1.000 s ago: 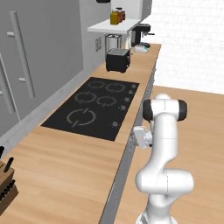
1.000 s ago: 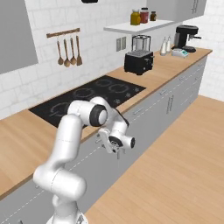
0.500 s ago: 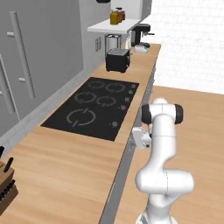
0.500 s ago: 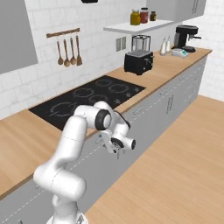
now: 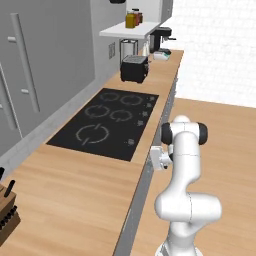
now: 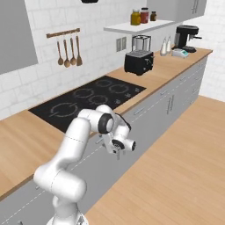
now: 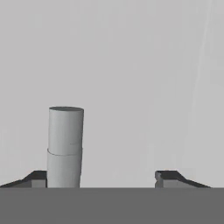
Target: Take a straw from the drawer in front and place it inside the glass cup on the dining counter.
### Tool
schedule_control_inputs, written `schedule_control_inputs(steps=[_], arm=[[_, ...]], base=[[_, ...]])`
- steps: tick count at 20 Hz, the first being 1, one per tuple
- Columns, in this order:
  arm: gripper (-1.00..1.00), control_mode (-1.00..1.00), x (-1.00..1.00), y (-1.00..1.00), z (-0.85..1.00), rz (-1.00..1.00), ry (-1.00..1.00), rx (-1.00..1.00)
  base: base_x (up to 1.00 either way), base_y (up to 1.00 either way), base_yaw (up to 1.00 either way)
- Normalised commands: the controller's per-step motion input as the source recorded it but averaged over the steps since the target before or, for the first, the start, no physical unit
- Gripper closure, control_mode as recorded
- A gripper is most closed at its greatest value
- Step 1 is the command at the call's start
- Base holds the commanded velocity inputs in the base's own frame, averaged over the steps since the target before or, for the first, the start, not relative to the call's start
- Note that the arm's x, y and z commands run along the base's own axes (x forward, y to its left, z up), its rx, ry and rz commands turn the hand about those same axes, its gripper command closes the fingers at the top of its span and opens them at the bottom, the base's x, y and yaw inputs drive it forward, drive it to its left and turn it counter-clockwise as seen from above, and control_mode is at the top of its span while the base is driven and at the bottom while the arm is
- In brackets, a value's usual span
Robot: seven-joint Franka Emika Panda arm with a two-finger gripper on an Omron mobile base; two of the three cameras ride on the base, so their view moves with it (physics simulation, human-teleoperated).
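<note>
The arm has sunk against the counter's edge, setting the pincer (image 7: 103, 178) at the closed drawer (image 7: 140, 70). Its jaws stand wide around the bar handle (image 7: 64, 144) at lower left. Reaching the straw likely waits on a grip and pull.

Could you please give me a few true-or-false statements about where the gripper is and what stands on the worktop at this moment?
1. The gripper is pressed up to a grey cabinet front below the worktop. True.
2. The gripper holds a green straw. False: nothing lies between its fingertips; a grey handle post stands beside one of them.
3. A black toaster stands on the worktop beyond the cooktop. True.
4. A pan sits on the cooktop. False: its burners are bare.
5. Wooden utensils hang on the tiled wall. True.
</note>
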Motion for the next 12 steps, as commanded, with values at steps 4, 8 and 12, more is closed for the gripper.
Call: schedule_control_inputs(steps=[4, 8, 12], arm=[[1.00, -1.00, 0.14, 0.35, -0.13, 0.00, 0.00, 0.00], [1.00, -1.00, 0.04, 0.16, -0.10, -0.01, 0.02, 0.00], [1.00, -1.00, 0.00, 0.00, -0.08, -0.01, 0.02, 0.00]], base=[[0.00, 0.00, 0.00], [0.00, 0.00, 0.00], [0.00, 0.00, 0.00]])
